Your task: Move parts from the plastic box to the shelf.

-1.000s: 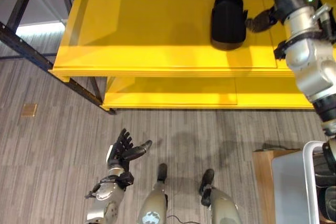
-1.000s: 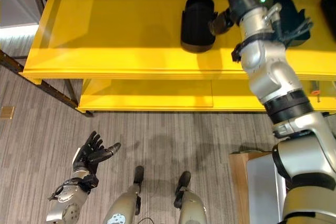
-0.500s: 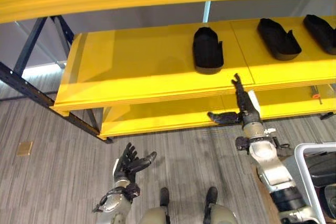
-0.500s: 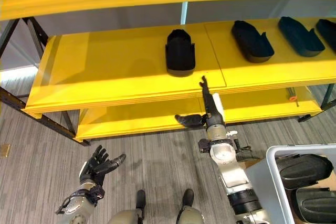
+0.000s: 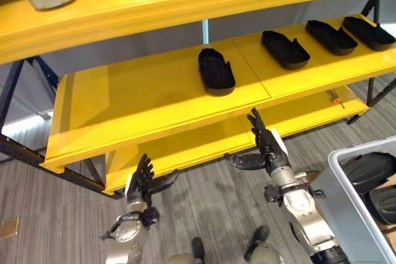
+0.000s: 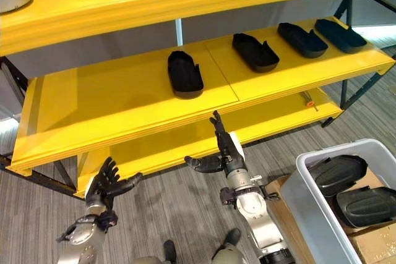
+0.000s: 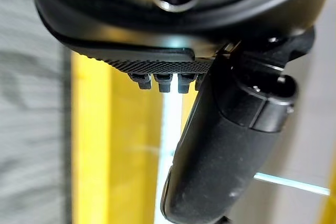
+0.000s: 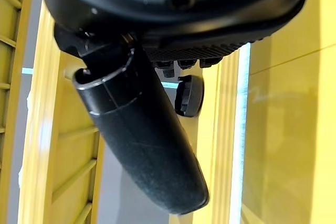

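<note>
The right hand (image 5: 267,150) hung empty in front of the yellow shelf (image 5: 136,100), fingers straight and pointing up, thumb stuck out sideways. Down at the near left, the left hand (image 5: 141,185) was idle, its fingers spread loosely and holding nothing. Four black parts (image 5: 216,71) sat in a row on the middle board, the leftmost well apart from the others. More black parts (image 6: 336,175) lay in the plastic box (image 6: 311,203) at the near right.
</note>
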Motion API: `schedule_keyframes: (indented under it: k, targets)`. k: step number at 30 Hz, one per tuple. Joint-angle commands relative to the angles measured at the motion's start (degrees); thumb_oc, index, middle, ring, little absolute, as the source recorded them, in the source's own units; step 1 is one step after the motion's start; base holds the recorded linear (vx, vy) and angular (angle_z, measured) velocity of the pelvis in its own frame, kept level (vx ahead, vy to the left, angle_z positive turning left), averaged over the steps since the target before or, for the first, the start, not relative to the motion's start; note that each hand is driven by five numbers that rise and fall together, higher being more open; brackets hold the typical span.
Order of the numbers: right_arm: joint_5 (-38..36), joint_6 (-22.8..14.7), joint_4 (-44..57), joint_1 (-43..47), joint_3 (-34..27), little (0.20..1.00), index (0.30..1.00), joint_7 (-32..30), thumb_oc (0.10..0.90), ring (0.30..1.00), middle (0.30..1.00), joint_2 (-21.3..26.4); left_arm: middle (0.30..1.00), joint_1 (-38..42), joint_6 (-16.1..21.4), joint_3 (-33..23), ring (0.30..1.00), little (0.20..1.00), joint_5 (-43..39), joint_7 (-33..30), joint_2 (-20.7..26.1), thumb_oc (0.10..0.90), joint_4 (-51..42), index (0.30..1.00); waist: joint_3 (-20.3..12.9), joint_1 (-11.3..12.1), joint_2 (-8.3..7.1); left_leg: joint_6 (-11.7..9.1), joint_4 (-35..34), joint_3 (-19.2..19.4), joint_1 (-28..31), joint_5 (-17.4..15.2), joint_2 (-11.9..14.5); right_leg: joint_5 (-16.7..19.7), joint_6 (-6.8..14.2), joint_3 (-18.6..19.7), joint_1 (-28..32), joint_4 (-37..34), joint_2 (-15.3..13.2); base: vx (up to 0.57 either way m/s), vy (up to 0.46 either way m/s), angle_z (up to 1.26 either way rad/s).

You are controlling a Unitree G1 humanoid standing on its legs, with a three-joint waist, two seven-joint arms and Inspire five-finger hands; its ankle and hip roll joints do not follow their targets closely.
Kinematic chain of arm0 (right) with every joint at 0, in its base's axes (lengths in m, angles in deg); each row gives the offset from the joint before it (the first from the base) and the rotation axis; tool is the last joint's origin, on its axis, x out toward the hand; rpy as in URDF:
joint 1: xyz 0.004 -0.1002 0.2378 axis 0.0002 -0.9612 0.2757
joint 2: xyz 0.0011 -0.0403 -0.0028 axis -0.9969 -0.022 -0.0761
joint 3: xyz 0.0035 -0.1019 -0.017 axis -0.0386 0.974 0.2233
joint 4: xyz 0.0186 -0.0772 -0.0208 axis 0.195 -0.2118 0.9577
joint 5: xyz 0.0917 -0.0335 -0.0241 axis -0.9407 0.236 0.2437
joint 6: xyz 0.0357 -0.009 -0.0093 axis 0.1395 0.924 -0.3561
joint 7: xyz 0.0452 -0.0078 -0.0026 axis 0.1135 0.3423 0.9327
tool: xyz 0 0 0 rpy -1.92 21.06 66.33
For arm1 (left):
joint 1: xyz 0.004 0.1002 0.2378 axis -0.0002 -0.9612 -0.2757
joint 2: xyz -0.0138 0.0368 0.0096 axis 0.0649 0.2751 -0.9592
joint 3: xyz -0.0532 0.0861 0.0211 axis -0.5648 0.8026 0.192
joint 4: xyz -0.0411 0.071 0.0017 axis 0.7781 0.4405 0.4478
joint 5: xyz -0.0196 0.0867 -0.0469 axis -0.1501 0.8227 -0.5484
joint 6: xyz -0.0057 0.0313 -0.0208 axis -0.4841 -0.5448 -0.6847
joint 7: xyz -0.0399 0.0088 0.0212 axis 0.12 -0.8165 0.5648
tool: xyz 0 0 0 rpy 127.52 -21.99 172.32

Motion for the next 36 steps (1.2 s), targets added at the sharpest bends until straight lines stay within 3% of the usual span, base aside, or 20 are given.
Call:
schedule_keyframes:
  k: [1, 3, 5, 8, 10, 11, 15, 17, 18, 19, 20, 21, 22, 23, 25, 26, 28, 30, 32, 36]
  targets:
    - [-1.6, -6.9, 8.5, 6.6, -2.1, 1.0, 1.0, -0.3, 0.9, 1.0, 1.0, -0.3, 1.0, 0.8, 6.9, -1.5, 1.0, 1.0, -0.5, -0.1, 2.7, 0.9, -9.8, 1.0, -3.2, 0.2, -1.37, -0.5, 3.9, -3.8, 2.0, -13.7, 1.0, 8.2, 7.2, 13.1, -0.3, -3.9, -1.6, 0.02, -0.109, -0.6]
    - [-1.1, -6.9, 8.4, 6.8, -2.2, 1.0, 1.0, -0.5, 0.9, 1.0, 1.0, 0.1, 1.0, 0.5, 7.1, -1.6, 1.0, 1.0, -0.3, 0.1, 2.6, 0.9, -10.8, 1.0, -3.2, 0.9, -2.22, -0.9, 4.7, -2.1, 1.9, -14.1, 1.0, 8.4, 7.2, 10.8, 0.9, -6.1, -1.7, 0.01, -0.19, -0.61]
    - [-1.1, -6.9, 8.4, 6.2, -2.5, 1.0, 1.0, -0.6, 0.9, 1.0, 1.0, 0.2, 1.0, 0.1, 7.0, -1.6, 1.0, 1.0, -0.6, 0.5, 2.6, 0.9, -11.0, 1.0, -3.5, 0.8, -2.32, -1.6, 4.8, -1.8, 2.0, -14.3, 1.8, 8.1, 7.2, 11.0, 1.7, -7.3, -0.3, 0.03, -0.177, -0.66]
    - [-1.4, -7.2, 9.8, 3.4, -4.5, 1.0, 1.0, -1.1, 0.9, 1.0, 1.0, 1.1, 1.0, 0.5, 7.7, -1.6, 1.0, 1.0, -1.7, 0.1, 2.1, 0.9, -11.5, 1.0, -3.7, -1.7, -2.88, -3.5, 4.6, 0.1, 1.7, -11.9, 4.6, 6.7, 6.4, 11.8, 1.3, -8.0, 1.7, 0.05, -0.266, -0.36]
    - [-1.7, -7.5, 9.9, 1.5, -5.8, 1.0, 1.0, -1.4, 0.9, 1.0, 1.0, 1.7, 1.0, 1.2, 7.6, -0.7, 1.0, 1.0, -0.3, 0.0, 2.5, 0.9, -11.6, 1.0, -3.9, -3.1, -2.42, -4.8, 4.0, 0.7, 1.9, -10.6, 6.8, 4.0, 5.5, 12.2, 0.9, -7.9, 3.6, 0.02, -0.256, -0.4]
    - [-2.1, -8.0, 9.6, 0.6, -6.6, 1.0, 1.0, -1.8, 0.9, 1.0, 1.0, 1.7, 1.0, 1.9, 7.9, 0.1, 1.0, 1.0, 4.8, -1.2, 3.4, 0.9, -11.9, 1.0, -3.8, -4.4, -2.07, -5.9, 3.7, 1.3, 2.0, -9.5, 8.7, 2.2, 4.9, 12.7, 0.4, -7.6, 5.1, 0.05, -0.347, -0.31]
    - [-3.6, -9.9, 10.4, -0.5, -7.5, 1.0, 1.0, -3.2, 0.9, 1.0, 1.0, 3.1, 1.0, 6.7, 9.1, 4.6, 1.0, 1.0, 8.7, -2.3, 3.4, 0.9, -11.3, 1.0, -3.6, -8.6, -0.08, -9.5, 4.8, 4.0, 2.5, -7.2, 15.2, -2.5, 3.4, 16.8, -3.0, -5.5, 10.9, 0.09, -0.318, -0.51]
    - [-4.7, -10.9, 10.8, -1.5, -8.1, 1.0, 1.0, -3.8, 0.9, 1.0, 1.0, 3.8, 1.0, 8.2, 9.9, 5.8, 1.0, 1.0, 9.1, -2.7, 3.3, 0.9, -11.1, 1.0, -2.8, -10.1, 0.57, -11.3, 10.2, 5.4, 1.3, -4.0, 18.2, -4.7, 1.4, 18.2, -3.3, -5.8, 14.1, 0.05, -0.239, -0.7]
    - [-4.8, -10.9, 10.8, -1.5, -8.2, 1.0, 1.0, -3.8, 0.9, 1.0, 1.0, 3.8, 1.0, 8.3, 9.9, 5.9, 1.0, 1.0, 9.1, -2.7, 3.3, 0.9, -11.0, 1.0, -2.8, -10.0, 0.84, -11.7, 10.6, 5.3, 1.1, -4.0, 18.8, -4.8, 1.2, 18.1, -3.2, -5.9, 14.6, 0.09, -0.24, -0.51]
    - [-5.4, -11.2, 11.1, -2.5, -8.6, 1.0, 1.0, -4.1, 0.9, 1.0, 1.0, 4.1, 1.0, 8.2, 10.0, 5.9, 1.0, 1.0, 8.3, -2.3, 3.1, 0.9, -11.1, 1.0, -2.1, -10.2, 0.78, -12.0, 16.9, 3.8, -0.7, -0.7, 20.4, -6.6, -0.6, 19.5, -2.4, -6.9, 17.2, 0.06, -0.168, -0.53]
    - [-5.4, -11.2, 11.2, -2.5, -8.7, 1.0, 1.0, -4.1, 0.9, 1.0, 1.0, 4.1, 1.0, 8.2, 10.0, 6.0, 1.0, 1.0, 8.2, -2.3, 3.1, 0.9, -11.1, 1.0, -2.1, -10.1, 0.95, -12.2, 17.4, 3.6, -0.9, -0.9, 20.8, -6.7, -0.8, 19.5, -2.4, -7.0, 17.5, 0.04, -0.257, -0.55]
    - [-5.9, -11.4, 11.2, -3.0, -8.8, 1.0, 1.0, -4.1, 0.9, 1.0, 1.0, 4.0, 1.0, 8.1, 10.1, 5.9, 1.0, 1.0, 8.0, -2.4, 3.1, 0.9, -11.0, 1.0, -1.5, -9.8, 0.48, -11.5, 21.4, 1.4, -2.8, 1.9, 20.7, -6.5, -2.9, 19.9, -2.0, -7.8, 19.0, 0.01, -0.193, -0.56]
    - [-6.4, -11.5, 11.6, -3.4, -9.0, 1.0, 1.0, -4.1, 0.9, 1.0, 1.0, 4.1, 1.0, 7.9, 10.1, 6.0, 1.0, 1.0, 7.4, -2.1, 3.0, 0.9, -11.0, 1.0, -1.0, -9.6, -0.03, -10.8, 24.7, -0.7, -4.5, 2.3, 20.1, -7.2, -3.9, 20.8, -1.3, -8.4, 20.0, 0.09, -0.303, -0.74]
    - [-6.9, -11.7, 12.0, -4.6, -9.7, 1.0, 1.0, -3.8, 0.9, 1.0, 1.0, 4.3, 1.0, 6.7, 9.7, 5.8, 1.0, 1.0, 5.7, -1.8, 2.4, 0.9, -11.1, 1.0, -0.2, -8.6, -1.11, -9.7, 28.5, -5.1, -8.6, 1.4, 16.1, -8.3, -4.9, 22.5, 0.2, -9.5, 21.4, 0.14, -0.22, -0.66]
    - [-7.0, -12.0, 11.7, -4.7, -10.0, 1.0, 1.0, -3.9, 0.9, 1.0, 1.0, 4.1, 1.0, 5.5, 9.4, 5.4, 1.0, 1.0, 4.4, -1.3, 1.9, 0.9, -11.2, 1.0, 0.5, -7.1, -2.15, -7.8, 25.2, -8.2, -13.6, -1.4, 12.3, -8.2, -4.3, 24.7, 1.0, -10.8, 22.0, 0.17, -0.06, -0.65]
    - [-7.1, -12.1, 10.9, -4.4, -9.9, 1.0, 1.0, -3.9, 0.9, 1.0, 1.0, 3.8, 1.0, 4.3, 9.3, 4.8, 1.0, 1.0, 3.3, -1.1, 1.3, 0.9, -11.1, 1.0, 0.6, -6.5, -2.81, -7.6, 19.9, -9.1, -15.6, -0.4, 14.1, -8.1, -3.5, 26.8, 1.8, -11.8, 22.3, 0.23, 0.115, -0.66]
    - [-6.7, -12.3, 10.1, -3.5, -9.6, 1.0, 1.0, -4.6, 0.9, 1.0, 1.0, 3.6, 1.0, 4.1, 9.5, 4.2, 1.0, 1.0, 3.7, -1.6, 1.3, 0.9, -11.3, 1.0, 1.1, -5.5, -2.26, -8.8, 11.3, -11.5, -16.1, 3.4, 15.8, -8.8, -2.8, 28.7, 2.8, -12.1, 23.0, 0.22, 0.155, -0.69]
    - [-6.0, -12.3, 9.1, -2.3, -8.5, 1.0, 1.0, -5.3, 0.9, 1.0, 1.0, 3.2, 1.0, 4.3, 9.6, 3.8, 1.0, 1.0, 4.2, -2.5, 1.1, 0.9, -11.3, 1.0, 1.6, -3.5, -1.27, -10.1, 3.4, -19.2, -15.9, 7.4, 14.6, -9.1, -2.3, 32.1, 3.4, -12.3, 24.2, 0.21, 0.16, -0.95]
    - [-5.9, -12.2, 8.7, -1.5, -8.1, 1.0, 1.0, -5.2, 0.9, 1.0, 1.0, 3.2, 1.0, 3.4, 9.7, 3.2, 1.0, 1.0, 4.3, -2.5, 0.8, 0.9, -11.3, 1.0, 1.5, -2.7, -0.36, -11.5, 0.2, -23.4, -15.5, 8.4, 13.9, -9.5, -2.3, 35.0, 3.9, -12.0, 25.1, 0.17, 0.13, -1.33]
    - [-5.7, -11.7, 8.9, -1.8, -8.2, 1.0, 1.0, -3.8, 0.9, 1.0, 1.0, 3.3, 1.0, 1.7, 9.7, 3.1, 1.0, 1.0, 3.8, -0.6, 0.9, 0.9, -11.6, 1.0, 1.0, -3.2, 0.16, -10.8, 0.7, -21.0, -12.8, 5.3, 12.4, -9.3, -1.6, 37.2, 4.6, -11.9, 24.1, 0.14, 0.217, -1.16]
